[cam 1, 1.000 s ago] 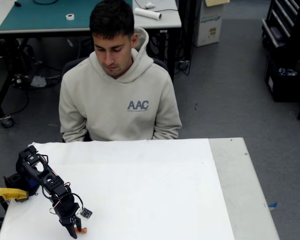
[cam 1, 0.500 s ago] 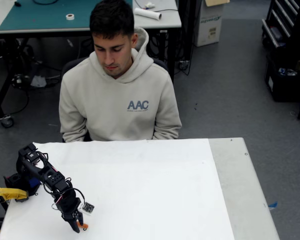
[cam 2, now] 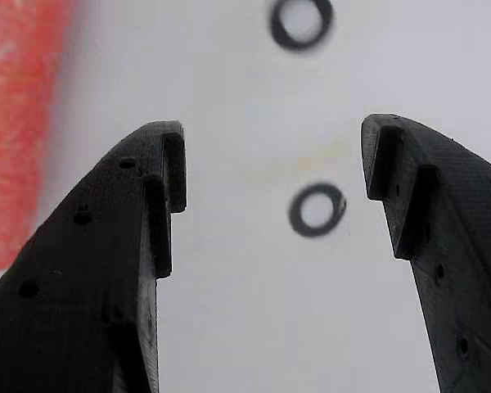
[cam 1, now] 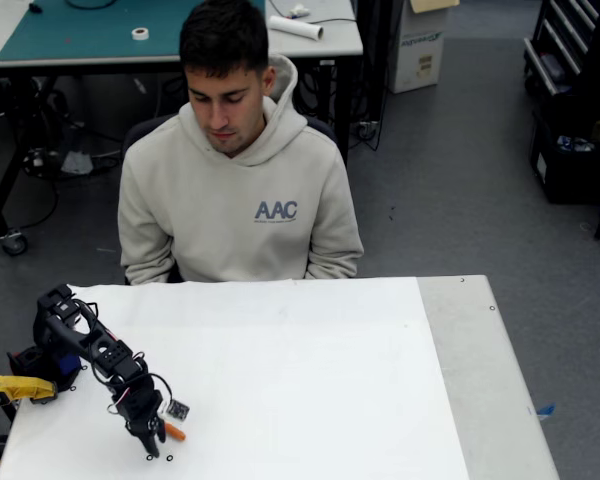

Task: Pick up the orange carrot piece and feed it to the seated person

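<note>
The orange carrot piece (cam 1: pixel 174 432) lies on the white table cover near the front left, just right of my black gripper (cam 1: pixel 152 447). In the wrist view the carrot piece (cam 2: pixel 20 123) is a blurred orange bar outside the left finger (cam 2: pixel 106 246). My gripper (cam 2: pixel 274 155) hangs close over the table, open, with a small black ring on the white surface between the jaws. The seated person (cam 1: pixel 235 180), in a beige hoodie, sits behind the far edge of the table and looks down.
Two small black rings (cam 2: pixel 317 210) lie on the cover under the gripper. A yellow tool handle (cam 1: pixel 15 388) sticks out by the arm's base at the left edge. A bare grey strip of table (cam 1: pixel 480 380) runs along the right side.
The gripper has shifted slightly away from the front edge. The carrot piece, earlier right at the fingertips, now lies farther back and clear to their right.
</note>
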Available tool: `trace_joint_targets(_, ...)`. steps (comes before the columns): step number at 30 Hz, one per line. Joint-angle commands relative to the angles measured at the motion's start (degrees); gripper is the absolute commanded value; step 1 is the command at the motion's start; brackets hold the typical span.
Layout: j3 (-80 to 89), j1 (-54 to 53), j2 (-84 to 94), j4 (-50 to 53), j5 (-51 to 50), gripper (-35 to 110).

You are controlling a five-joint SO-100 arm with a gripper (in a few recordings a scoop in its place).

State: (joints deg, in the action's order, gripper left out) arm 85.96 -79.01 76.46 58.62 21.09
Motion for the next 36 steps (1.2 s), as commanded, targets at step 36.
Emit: trace_joint_targets(36,12.57,4.13,11.69,-0.44,-15.56,16)
